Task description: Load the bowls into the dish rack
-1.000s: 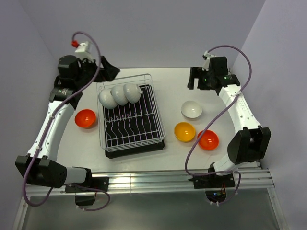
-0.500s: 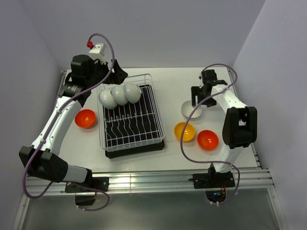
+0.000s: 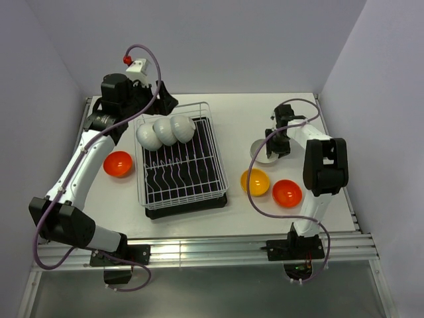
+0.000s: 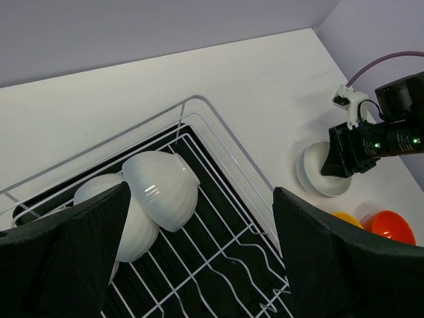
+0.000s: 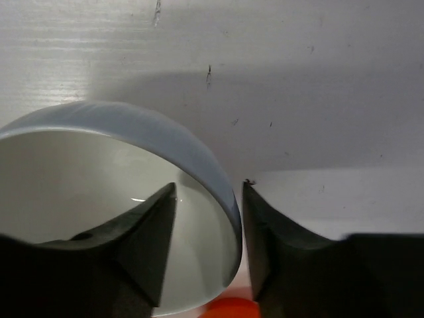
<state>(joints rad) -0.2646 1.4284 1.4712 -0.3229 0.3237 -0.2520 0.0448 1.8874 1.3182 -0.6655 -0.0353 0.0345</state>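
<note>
Three white bowls [image 3: 164,130] lean on edge in a row at the far end of the dish rack [image 3: 218,173], a white wire basket on a black tray. My left gripper [image 3: 156,99] hovers open above that far end, and its wrist view looks down on the nearest racked bowl [image 4: 162,189] between wide-apart jaws [image 4: 200,191]. A fourth white bowl [image 3: 262,152] sits on the table to the right. My right gripper [image 5: 210,185] straddles its rim [image 5: 222,192], one finger inside and one outside, with a gap still showing on the inner side.
A red-orange bowl [image 3: 118,163] lies left of the rack. A yellow-orange bowl [image 3: 254,181] and another red-orange bowl [image 3: 287,193] sit near the front right, close to the white bowl. Grey walls enclose the table on three sides.
My right arm swung down from the back right onto the white bowl, and its jaws narrowed around the rim. My left arm shifted slightly right toward the rack's far end.
</note>
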